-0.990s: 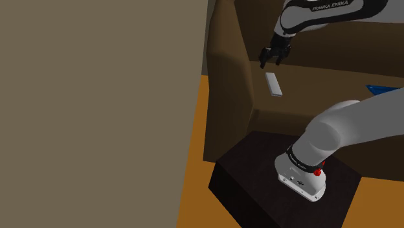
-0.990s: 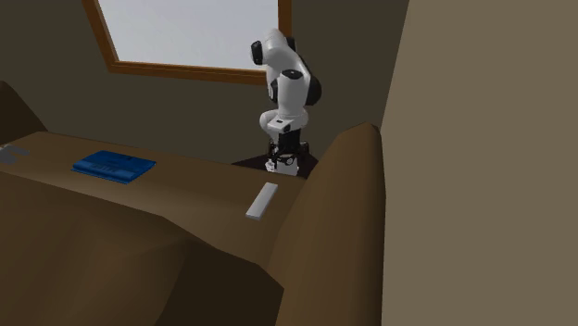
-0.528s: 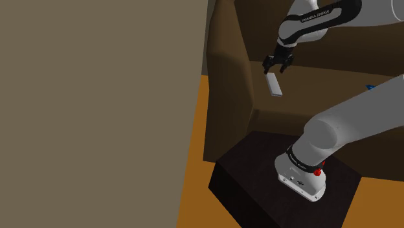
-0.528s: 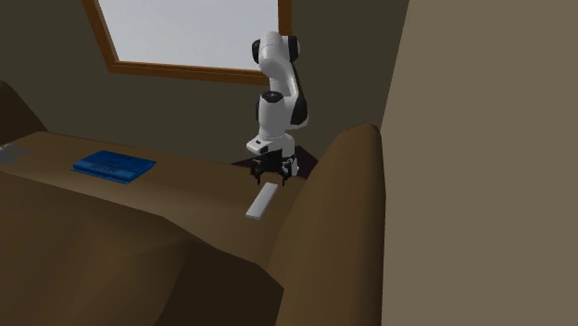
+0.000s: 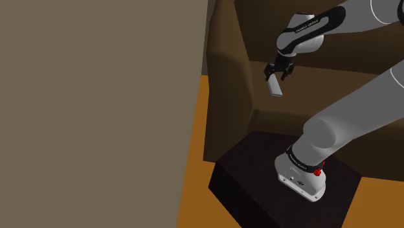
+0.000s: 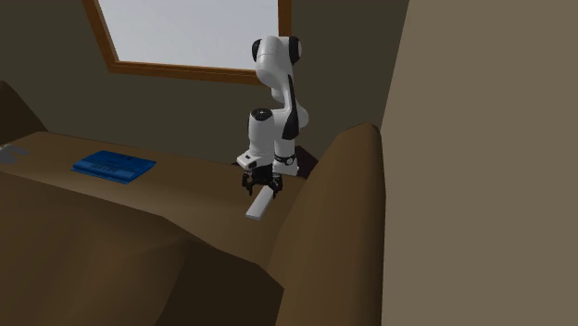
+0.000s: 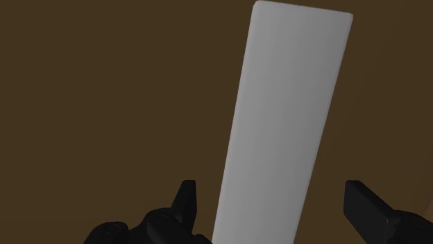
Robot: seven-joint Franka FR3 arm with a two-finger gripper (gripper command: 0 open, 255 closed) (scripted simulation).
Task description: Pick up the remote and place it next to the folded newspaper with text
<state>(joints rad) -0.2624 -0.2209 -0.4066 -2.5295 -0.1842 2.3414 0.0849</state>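
The remote [image 7: 284, 118] is a plain light grey slab lying flat on the brown sofa seat [image 6: 185, 194]. My gripper [image 7: 272, 190] is open and low over one end of it, one black finger on each long side, neither touching. In the shoulder view the gripper [image 5: 277, 74] hangs over the remote's [image 5: 276, 89] far end. The second exterior view has the gripper [image 6: 260, 185] just above the remote [image 6: 259, 206], beside the armrest. A flat blue printed item [image 6: 114, 166] lies further along the seat, towards that view's left.
A tall brown armrest [image 6: 343, 185] rises right beside the remote. A small grey item [image 6: 7, 155] sits at the seat's far left edge. Behind the arm is a window [image 6: 185, 28]. The dark stand [image 5: 285, 188] sits on an orange floor [image 5: 194, 188], with a beige wall [image 5: 97, 110] alongside.
The arm has swung down and over the seat, bringing the gripper from above and beyond the remote to low over its end. The fingers stayed open. The remote has not moved.
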